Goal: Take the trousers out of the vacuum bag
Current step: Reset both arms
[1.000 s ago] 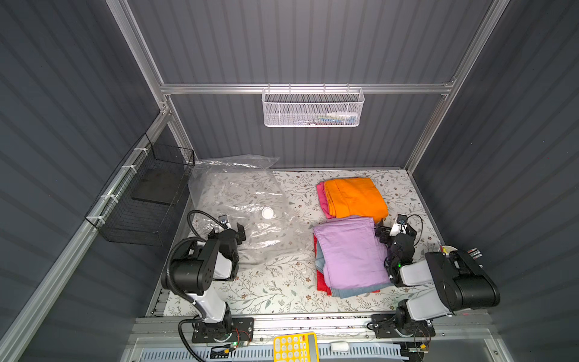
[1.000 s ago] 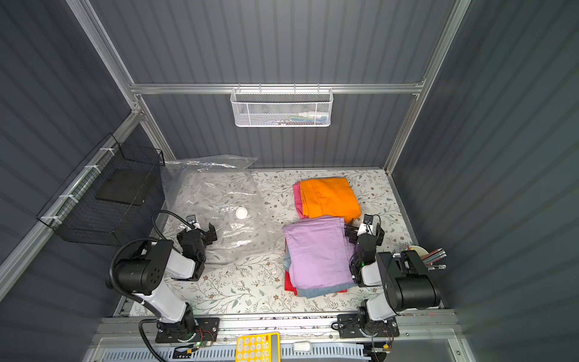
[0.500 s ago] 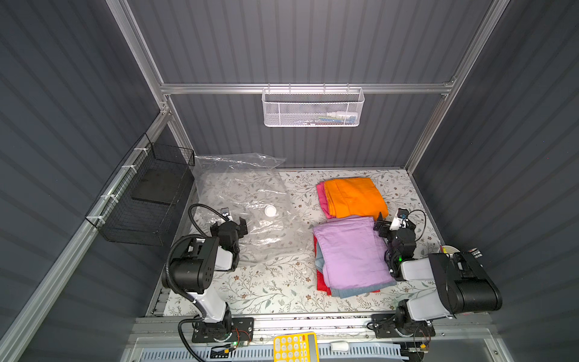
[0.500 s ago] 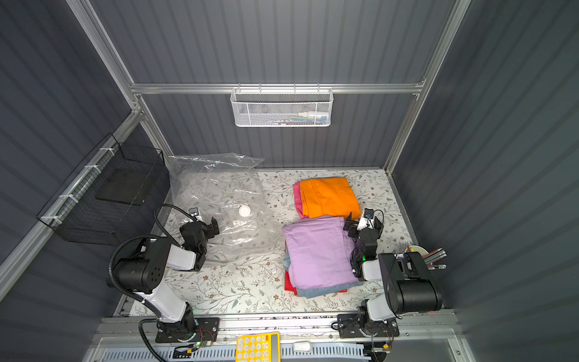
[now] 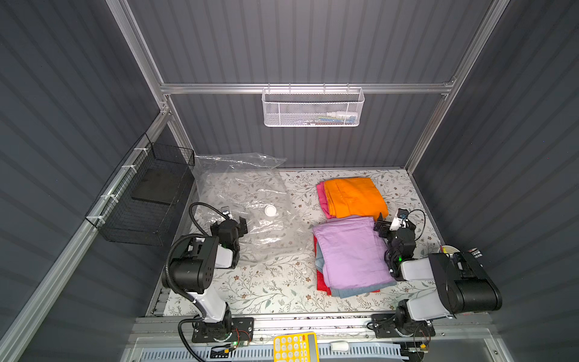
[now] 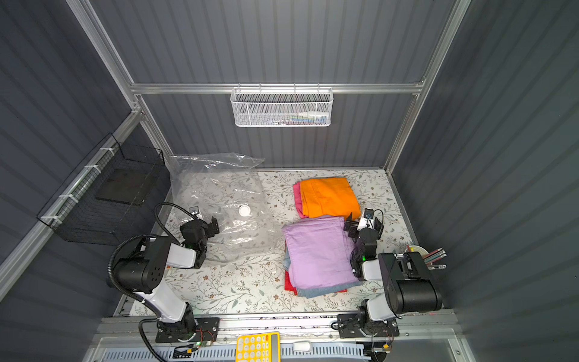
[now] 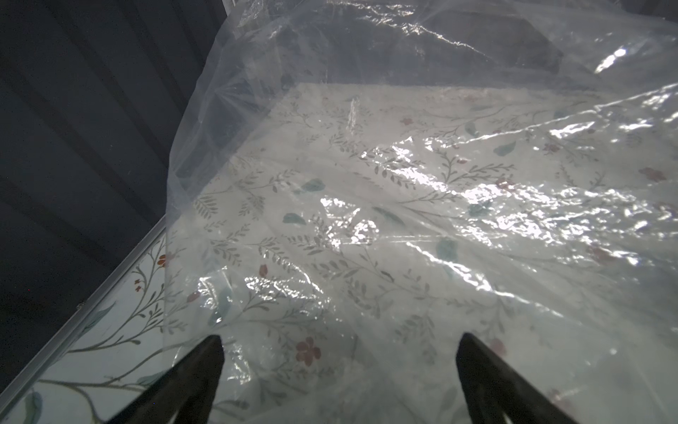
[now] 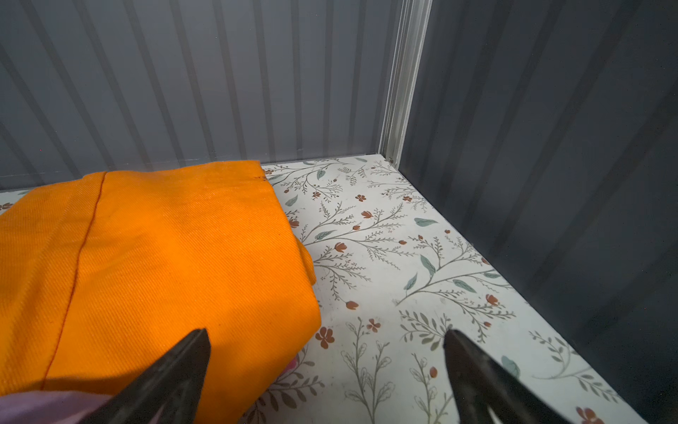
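The clear vacuum bag lies flat at the table's left, its white valve cap up; the floral table shows through it. The trousers lie outside it on the right. Orange trousers rest on pink ones. Nearer, lilac trousers cover denim and red ones. My left gripper is open over the bag's near left part, nothing between its fingers. My right gripper is open beside the orange stack's near right corner.
A black wire basket hangs on the left wall next to the bag. A white mesh basket hangs on the back wall. A pen cup stands by the right arm. A yellow calculator lies at the front.
Both grippers have shifted only slightly and stay open. The bag's far flap has moved a little to the right.
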`<state>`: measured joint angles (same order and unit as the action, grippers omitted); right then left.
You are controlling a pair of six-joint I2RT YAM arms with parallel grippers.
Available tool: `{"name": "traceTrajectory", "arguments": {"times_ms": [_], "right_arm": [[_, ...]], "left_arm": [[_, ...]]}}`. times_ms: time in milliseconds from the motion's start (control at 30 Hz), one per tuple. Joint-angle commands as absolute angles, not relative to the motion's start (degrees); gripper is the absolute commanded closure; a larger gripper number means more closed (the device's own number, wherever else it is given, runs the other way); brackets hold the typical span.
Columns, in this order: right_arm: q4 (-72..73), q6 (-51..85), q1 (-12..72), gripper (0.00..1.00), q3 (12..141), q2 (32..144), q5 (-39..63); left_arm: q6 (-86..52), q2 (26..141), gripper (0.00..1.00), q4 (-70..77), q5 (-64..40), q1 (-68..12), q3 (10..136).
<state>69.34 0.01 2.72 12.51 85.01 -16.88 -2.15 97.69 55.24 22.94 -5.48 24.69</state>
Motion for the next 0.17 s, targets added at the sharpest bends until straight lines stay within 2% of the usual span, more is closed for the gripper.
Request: {"name": "traceTrajectory", "arguments": {"times_ms": [0,133], "right_arm": [[69.3,0.8,2.9,0.01,13.1,85.1,-17.5],[68.8,0.9,2.9,0.01,13.4,85.1,-17.4]], "left_arm": [[-2.8,98.3,0.00,54.5,23.9,-5.5,25.8],[-2.5,98.3,0.00,54.9,24.0,-5.5,25.7]]}}
